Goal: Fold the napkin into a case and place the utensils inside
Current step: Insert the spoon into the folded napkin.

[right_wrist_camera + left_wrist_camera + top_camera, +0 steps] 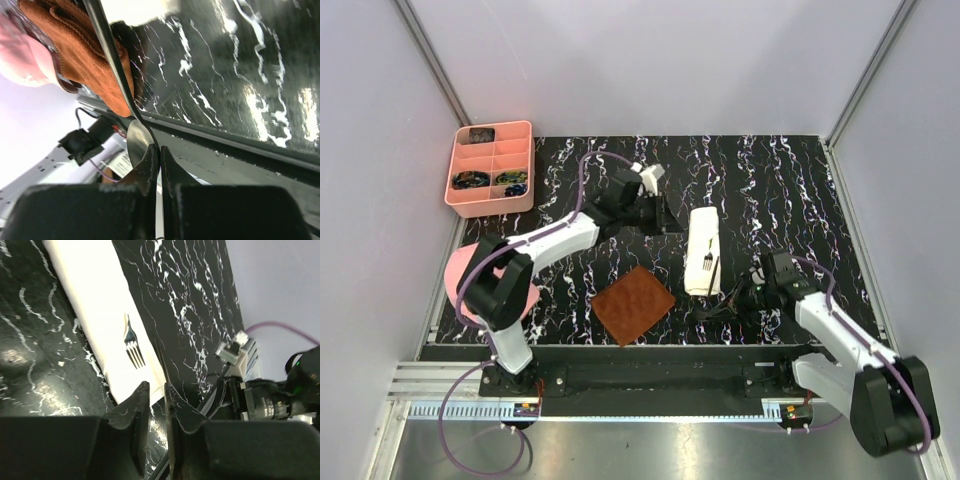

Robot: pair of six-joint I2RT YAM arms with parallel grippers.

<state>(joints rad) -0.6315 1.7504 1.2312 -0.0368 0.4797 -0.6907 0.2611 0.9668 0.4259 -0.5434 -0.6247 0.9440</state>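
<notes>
The napkin, folded into a narrow cream-white case [701, 245], lies upright in the middle of the table. The grey fork [707, 266] rests on its lower half, tines toward the near edge; in the left wrist view the fork [131, 342] lies on the cloth [95, 300]. My left gripper [672, 215] hovers at the case's upper left, its jaws [156, 387] a narrow gap apart with nothing between them. My right gripper [748, 290] sits at the case's lower right, shut on the dark spoon [136, 142] by its bowl. The spoon's handle points toward the cloth.
A pink compartment tray [492, 170] stands at the back left. A brown textured mat [633, 304] lies near the front, left of the case. A pink plate [470, 280] lies partly under the left arm. Grey walls enclose the table.
</notes>
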